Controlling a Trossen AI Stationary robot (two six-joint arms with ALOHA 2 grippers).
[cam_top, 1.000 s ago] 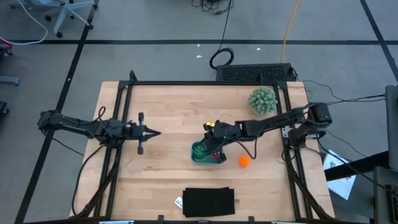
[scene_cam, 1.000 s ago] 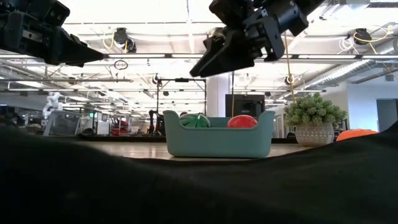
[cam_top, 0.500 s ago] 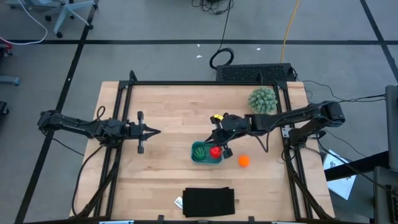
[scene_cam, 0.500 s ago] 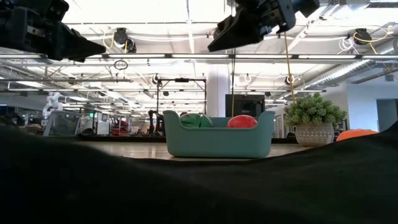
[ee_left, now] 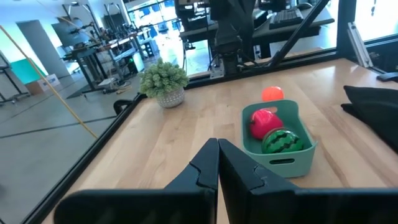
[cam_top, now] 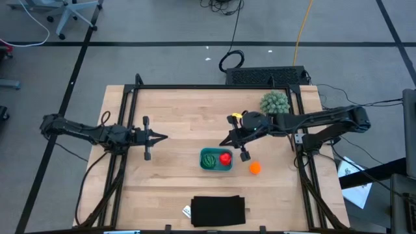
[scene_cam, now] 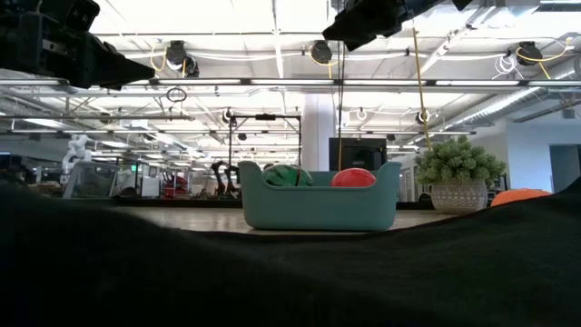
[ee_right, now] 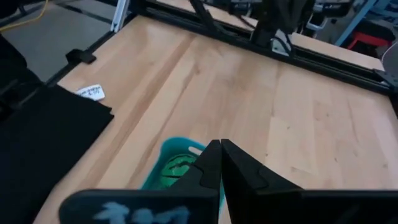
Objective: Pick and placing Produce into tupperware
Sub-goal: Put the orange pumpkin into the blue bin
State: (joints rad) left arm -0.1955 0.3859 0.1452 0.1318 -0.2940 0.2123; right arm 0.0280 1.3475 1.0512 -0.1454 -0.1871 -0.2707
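The right gripper (cam_top: 227, 142) is hovering above the table with its fingers pressed together and nothing between them, just behind the tupperware (cam_top: 203, 167), where the red piece (cam_top: 225, 158) and the striped green ball (cam_top: 209, 158) are sitting. The orange ball (cam_top: 255, 168) is lying on the wood just right of the container, nearer this arm. The left gripper (cam_top: 162, 138) is waiting well off, also pressed together.
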